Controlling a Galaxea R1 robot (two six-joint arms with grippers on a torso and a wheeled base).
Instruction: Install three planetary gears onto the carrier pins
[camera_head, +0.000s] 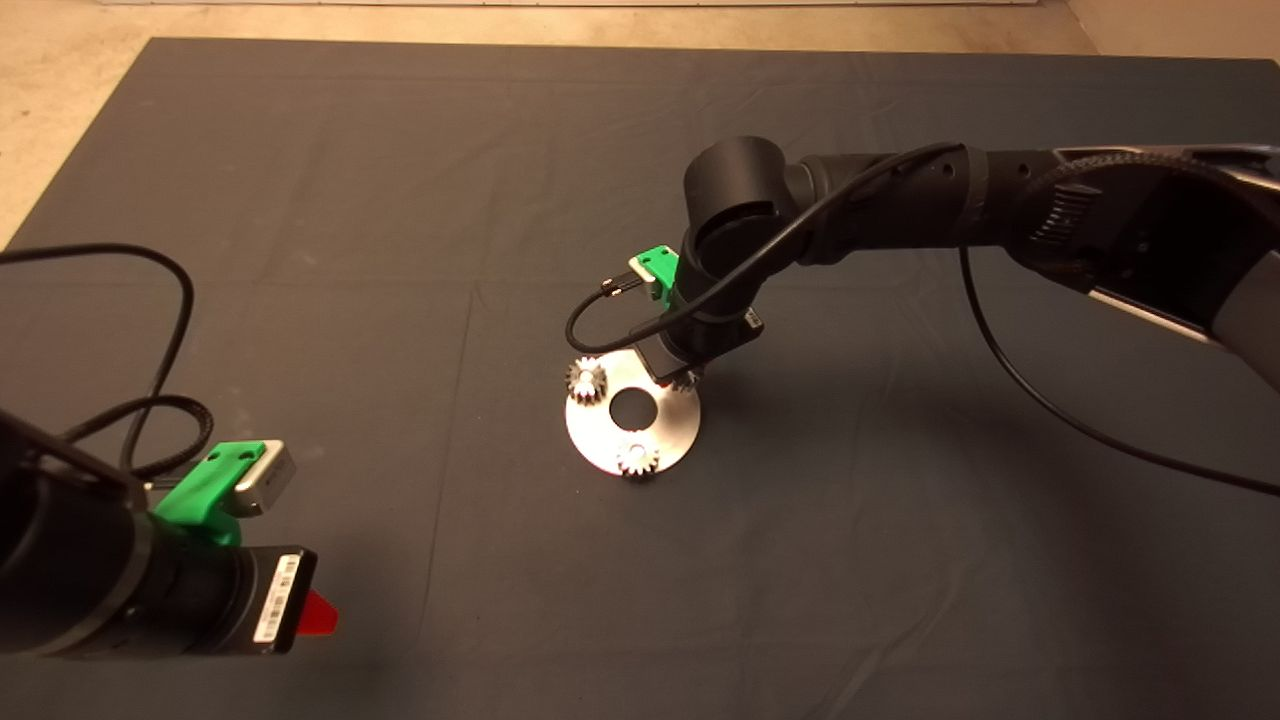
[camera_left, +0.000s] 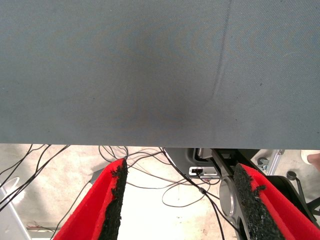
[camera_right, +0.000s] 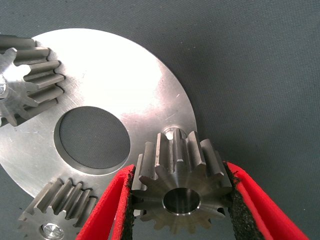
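The round silver plate (camera_head: 600, 432) lies mid-mat and also shows in the right wrist view (camera_right: 125, 85). Two planetary gears (camera_head: 587, 380) (camera_head: 637, 460) sit on carrier pins; the right wrist view shows them too (camera_right: 27, 85) (camera_right: 57, 217), one with its pin top (camera_right: 52, 231) in the centre hole. My right gripper (camera_head: 684, 377) (camera_right: 179, 171) is shut on the third gear (camera_right: 182, 192) at the plate's rim, above the third pin (camera_right: 171, 132), which peeks out behind the gear. I cannot tell whether this gear is seated. My left gripper (camera_head: 320, 612) (camera_left: 177, 205) is parked open at the mat's lower left.
The dark mat (camera_head: 400, 200) is smooth around the plate. A black cable (camera_head: 1050, 400) hangs from the right arm over the mat, and another (camera_head: 170, 300) loops by the left arm. Past the mat's edge, the left wrist view shows floor cables (camera_left: 150, 170).
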